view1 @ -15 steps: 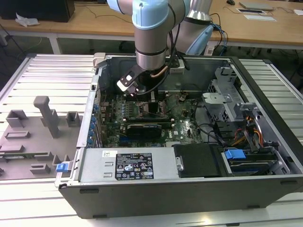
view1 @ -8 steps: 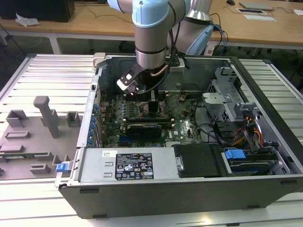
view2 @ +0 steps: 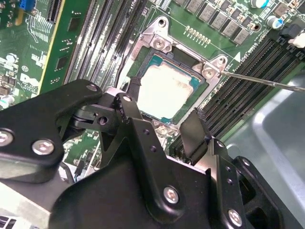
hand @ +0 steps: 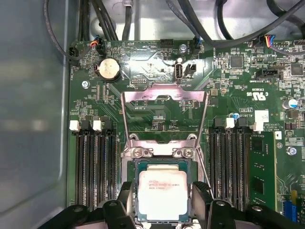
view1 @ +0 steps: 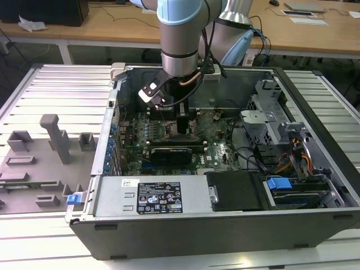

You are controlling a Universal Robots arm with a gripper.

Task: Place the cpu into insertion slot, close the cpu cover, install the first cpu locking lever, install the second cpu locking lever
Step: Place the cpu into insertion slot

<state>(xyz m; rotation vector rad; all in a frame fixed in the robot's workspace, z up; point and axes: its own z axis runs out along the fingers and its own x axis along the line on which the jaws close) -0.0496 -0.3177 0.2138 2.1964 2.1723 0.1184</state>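
The cpu (hand: 163,202) (view2: 167,88) lies flat in the insertion slot (hand: 143,152) (view2: 161,44), silver-grey top up. My gripper (hand: 163,191) (view2: 159,109) hangs low over it, one black finger (hand: 125,200) on each side of the chip. A thin gap shows on both sides, so the fingers look open. The cpu cover (hand: 164,94) stands swung back off the slot, its square window over bare board. A thin metal locking lever (view2: 267,82) sticks out beside the slot, unlatched. In the exterior view the gripper (view1: 183,121) reaches down into the open computer case (view1: 112,146).
Long memory slots (hand: 93,167) (hand: 228,167) run along both sides of the slot. A black card (view1: 171,152) lies across the board just in front of the gripper in the exterior view. Cables (hand: 228,28) hang by the case wall. A grey fixture tray (view1: 39,163) sits on the exterior view's left.
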